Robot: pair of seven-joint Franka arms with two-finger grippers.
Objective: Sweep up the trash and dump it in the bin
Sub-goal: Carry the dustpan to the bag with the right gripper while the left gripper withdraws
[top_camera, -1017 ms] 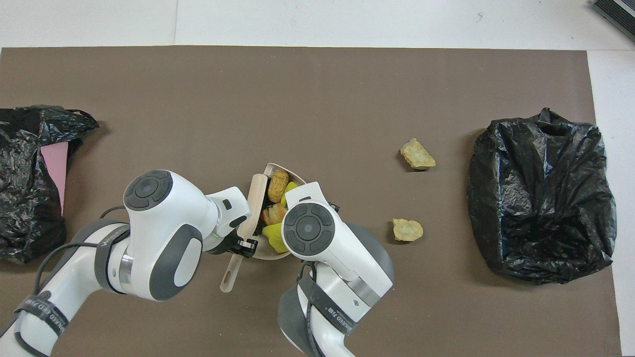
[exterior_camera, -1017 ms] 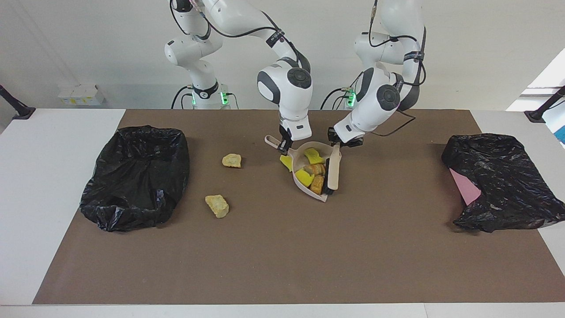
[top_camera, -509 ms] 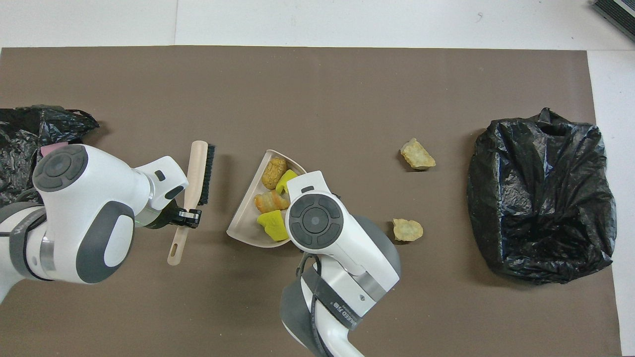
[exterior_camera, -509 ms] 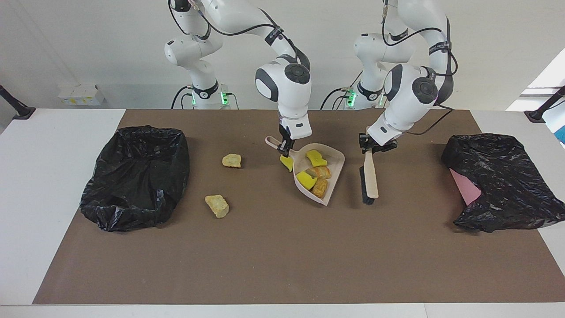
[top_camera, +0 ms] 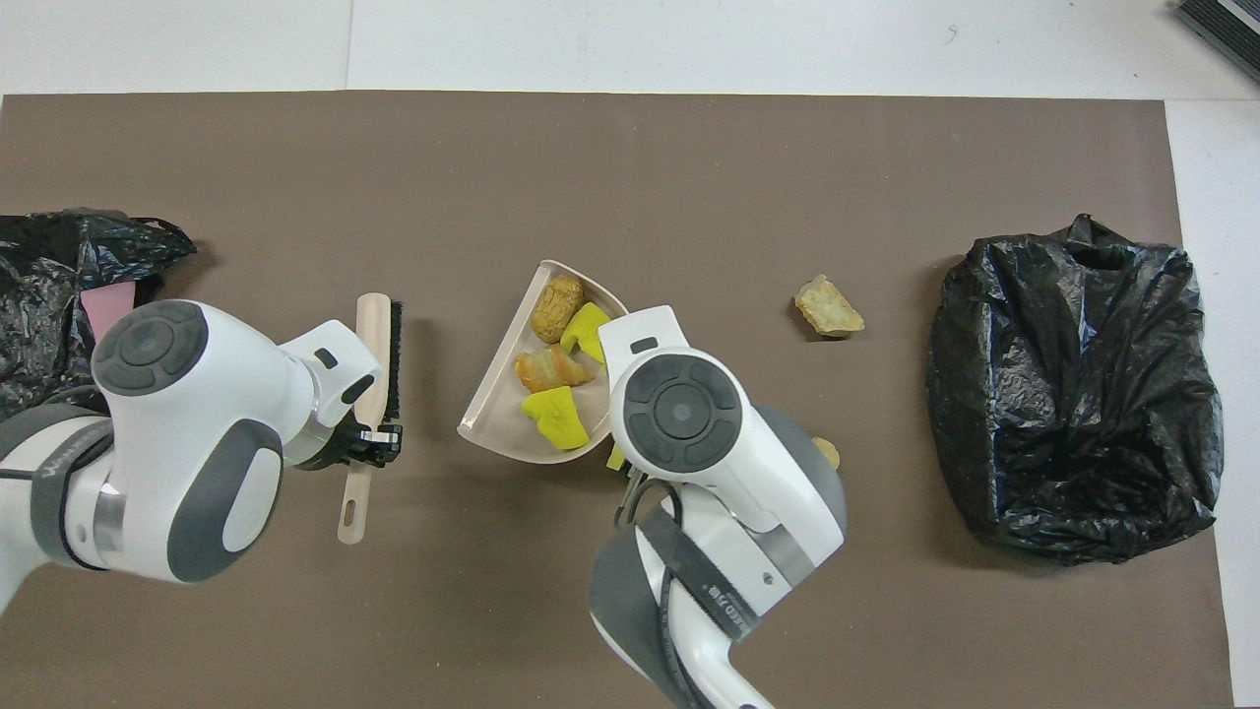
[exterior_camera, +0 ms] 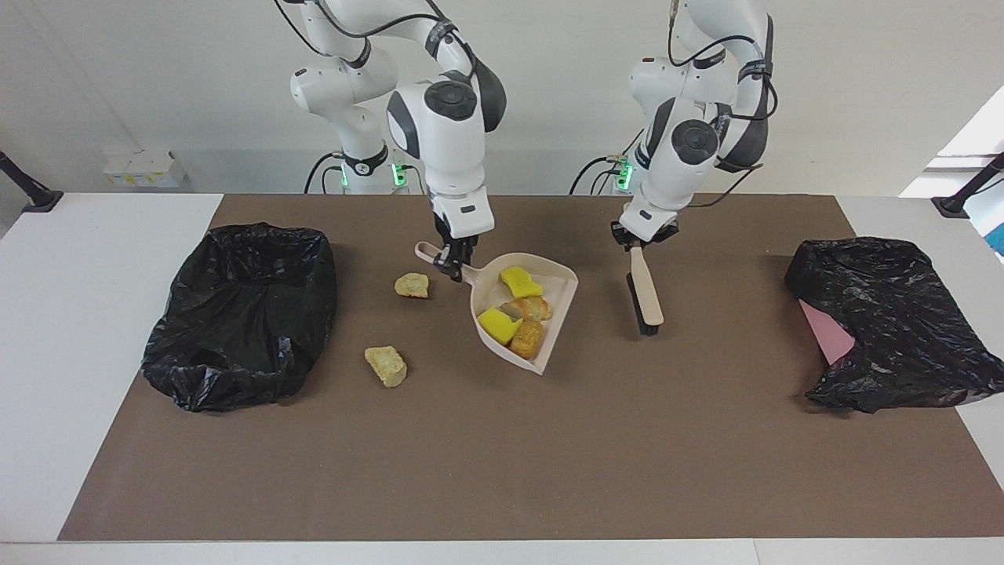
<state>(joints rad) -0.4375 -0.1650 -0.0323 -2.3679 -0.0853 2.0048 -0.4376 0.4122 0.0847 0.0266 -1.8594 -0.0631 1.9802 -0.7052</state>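
Our right gripper (exterior_camera: 455, 265), clamped on the beige dustpan (exterior_camera: 524, 314), has lifted it toward the open black bin bag (exterior_camera: 243, 314), and four trash pieces ride in it. Our left gripper (exterior_camera: 639, 243), clamped on the brush (exterior_camera: 645, 294), has pulled away. We think two tan lumps (exterior_camera: 386, 366) need sweeping.

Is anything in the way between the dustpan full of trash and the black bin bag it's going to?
Two loose trash lumps lie on the mat between the dustpan, held by the right gripper, and the open bin bag. Lifted, the pan will likely pass over them.
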